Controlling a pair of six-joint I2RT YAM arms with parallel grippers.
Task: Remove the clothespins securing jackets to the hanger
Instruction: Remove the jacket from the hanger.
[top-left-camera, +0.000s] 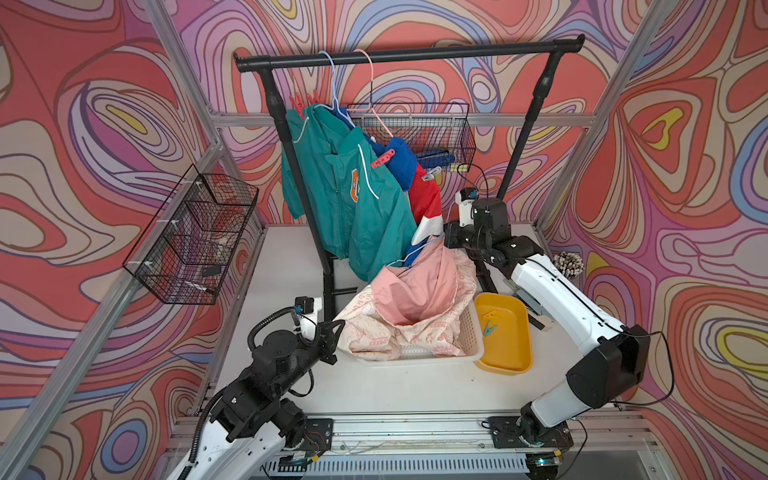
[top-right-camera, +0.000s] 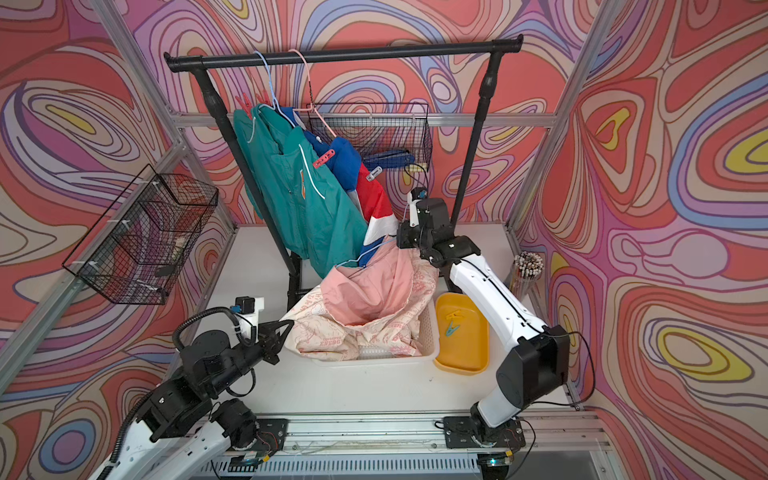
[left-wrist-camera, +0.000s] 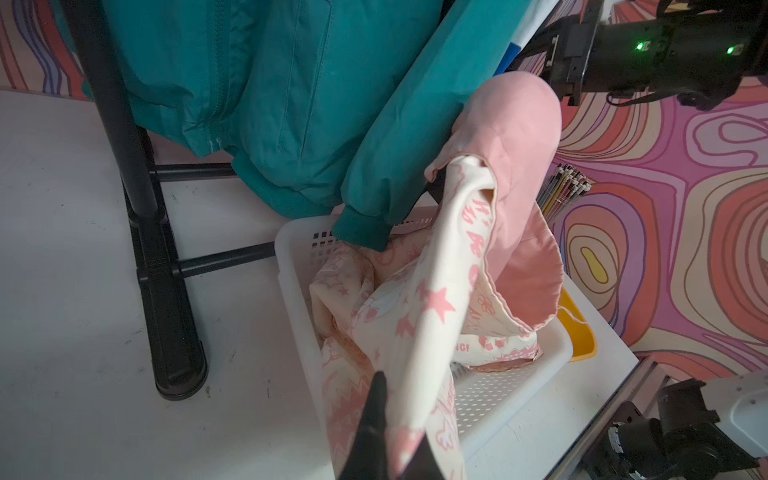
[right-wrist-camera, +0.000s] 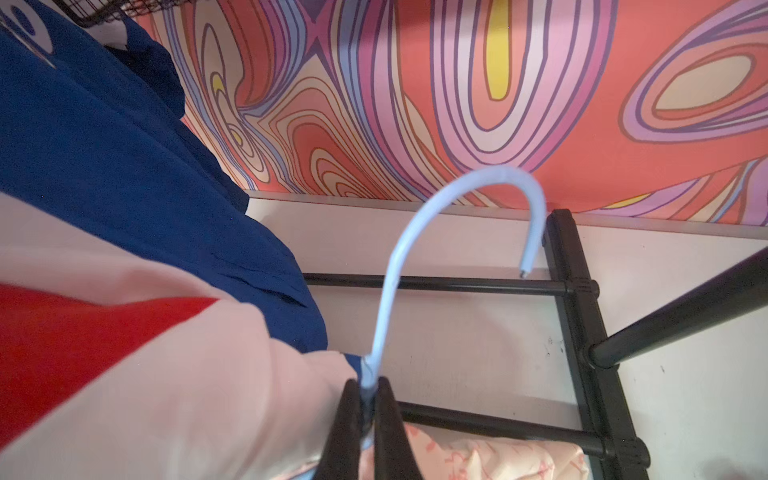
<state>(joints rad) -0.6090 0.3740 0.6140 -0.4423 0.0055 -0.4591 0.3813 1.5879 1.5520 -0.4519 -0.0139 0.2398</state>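
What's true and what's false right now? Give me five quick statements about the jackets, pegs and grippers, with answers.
1. The left gripper is shut on the pink jacket. True.
2. The right gripper is open and empty. False: it is shut on a pale blue hanger.
3. A red peg is clipped at the green jacket's shoulder. True.
4. The yellow tray is empty. False: a teal peg lies in it.
5. The pink jacket hangs clear of the white basket. False: it sags into it.
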